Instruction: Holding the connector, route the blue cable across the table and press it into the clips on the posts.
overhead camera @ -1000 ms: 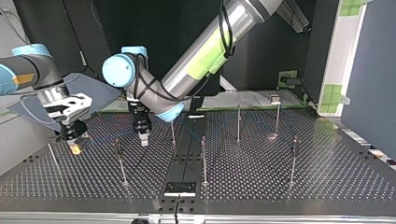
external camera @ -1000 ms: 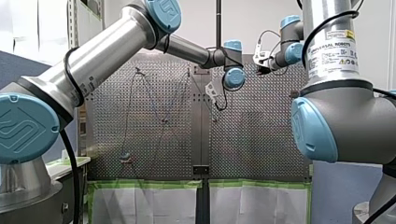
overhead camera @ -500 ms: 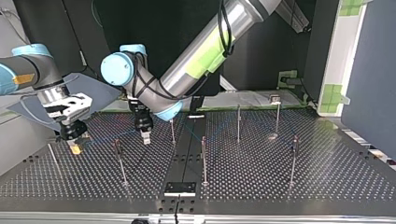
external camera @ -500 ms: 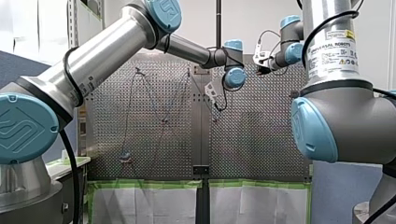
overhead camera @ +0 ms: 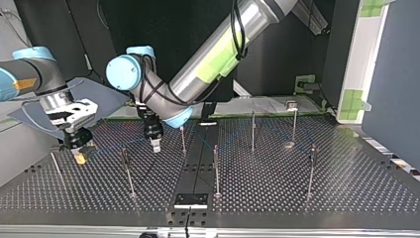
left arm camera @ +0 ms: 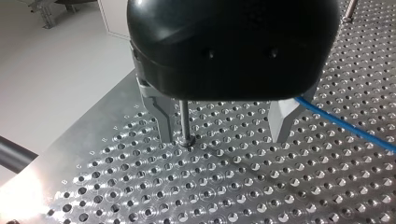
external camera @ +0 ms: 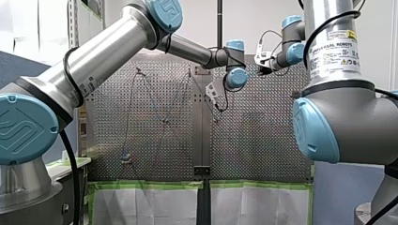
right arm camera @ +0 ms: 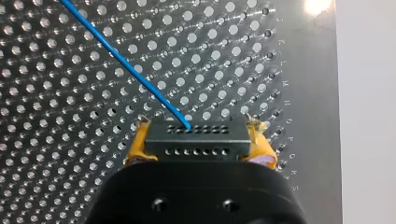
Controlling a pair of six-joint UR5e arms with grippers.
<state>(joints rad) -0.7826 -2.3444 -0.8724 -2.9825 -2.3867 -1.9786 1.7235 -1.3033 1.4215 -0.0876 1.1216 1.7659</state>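
Observation:
My right gripper [right arm camera: 198, 147] is shut with its yellow pads on the black connector [right arm camera: 196, 139]. The blue cable [right arm camera: 122, 64] runs from the connector away over the perforated table. In the top view my right gripper [overhead camera: 79, 156] hangs low at the left. My left gripper [overhead camera: 155, 145] points down between two posts, and its metal fingers [left arm camera: 164, 122] stand open. A thin post [left arm camera: 185, 120] rises between them, close to one finger. The blue cable [left arm camera: 346, 127] passes just outside the other finger.
Several thin posts stand on the perforated table [overhead camera: 277, 188], among them post [overhead camera: 128, 171], post [overhead camera: 216, 171] and post [overhead camera: 311, 171]. A black plate [overhead camera: 190, 200] lies at the near edge in the top view. A green-taped frame [overhead camera: 352, 99] stands at that view's right.
My left gripper has crept slightly toward the top view's right and a little higher. My right gripper and the connector have not moved.

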